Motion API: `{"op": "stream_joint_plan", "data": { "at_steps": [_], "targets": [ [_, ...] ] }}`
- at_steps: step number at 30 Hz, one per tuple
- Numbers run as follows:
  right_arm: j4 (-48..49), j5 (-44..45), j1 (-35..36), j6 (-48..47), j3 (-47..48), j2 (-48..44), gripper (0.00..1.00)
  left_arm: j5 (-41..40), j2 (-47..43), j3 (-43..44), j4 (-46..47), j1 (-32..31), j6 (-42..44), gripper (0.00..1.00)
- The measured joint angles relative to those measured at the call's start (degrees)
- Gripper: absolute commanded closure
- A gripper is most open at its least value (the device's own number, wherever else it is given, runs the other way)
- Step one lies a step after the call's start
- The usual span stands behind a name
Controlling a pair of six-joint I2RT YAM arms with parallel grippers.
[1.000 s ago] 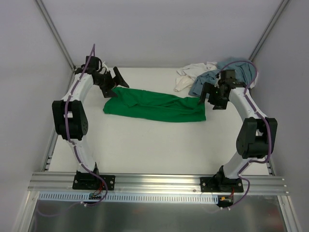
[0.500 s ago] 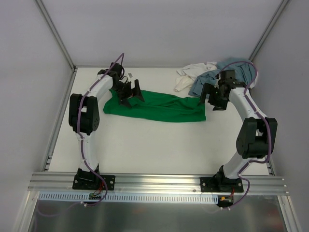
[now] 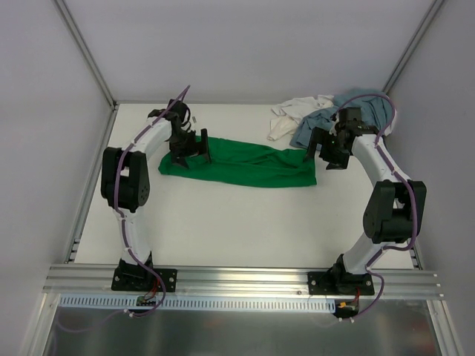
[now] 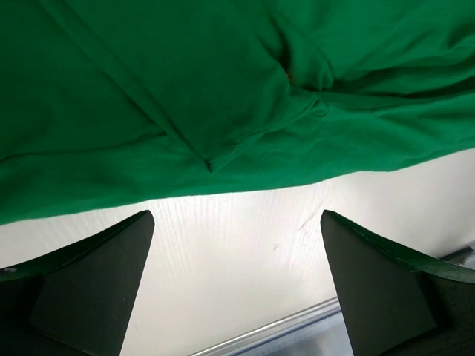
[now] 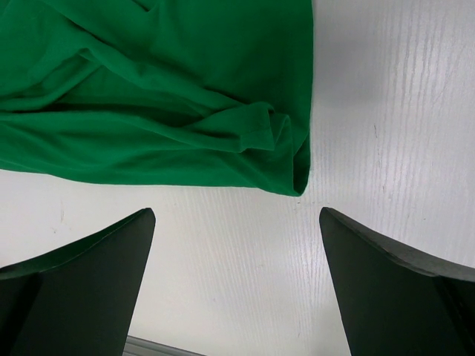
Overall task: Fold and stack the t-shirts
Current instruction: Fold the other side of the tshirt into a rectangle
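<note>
Left arm is swinging in from the far-left corner & is now sitting over the left end of the green t-shirt (image 3: 252, 162); right arm isn't shifting at all. The left gripper (image 3: 190, 145) is hanging w/ jaws spread wide and nothing btwn them. Its wrist view is showing the shirt's hem and bare table (image 4: 237, 252) under the fingers. The right gripper (image 3: 327, 152) is likewise gaping & empty, hovering just off the shirt's right end, w/ the shirt's corner lying ahead of the fingers.

Green shirt is lying across the table's far half as a long crumpled strip, bunching w/ wrinkles, not flat. Grey-blue t-shirt (image 3: 315, 127) & white t-shirt (image 3: 291, 113) are sitting heaped together in the far-right corner, touching, partly behind the right arm.

Progress, as I'm reading it: barely starting. Nothing is looking folded, no stack is forming. Arms are prob. lining up to pinch both ends of the green one & spread it. Folding it, doing the other two & stacking are all remaining.
</note>
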Motion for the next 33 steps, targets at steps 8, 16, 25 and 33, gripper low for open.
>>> {"op": "stream_joint_plan", "data": {
  "at_steps": [8,16,25,33],
  "targets": [
    [0.0,-0.39,0.0,0.02,0.0,0.0,0.0,-7.39,-2.56,-0.61,3.06,-2.8,0.13,0.01],
    [0.0,-0.44,-0.09,0.02,0.0,0.0,0.01,-12.31,-2.49,-0.59,3.56,-5.92,1.22,0.06],
    [0.0,-0.46,-0.39,0.02,0.0,-0.04,0.01,-19.32,-2.47,-0.57,2.71,-8.94,3.91,0.1],
    [0.0,-0.46,-0.44,0.0,-0.02,-0.22,0.01,-25.35,-1.95,-0.57,2.69,-9.42,4.72,0.17]
  ]
}}
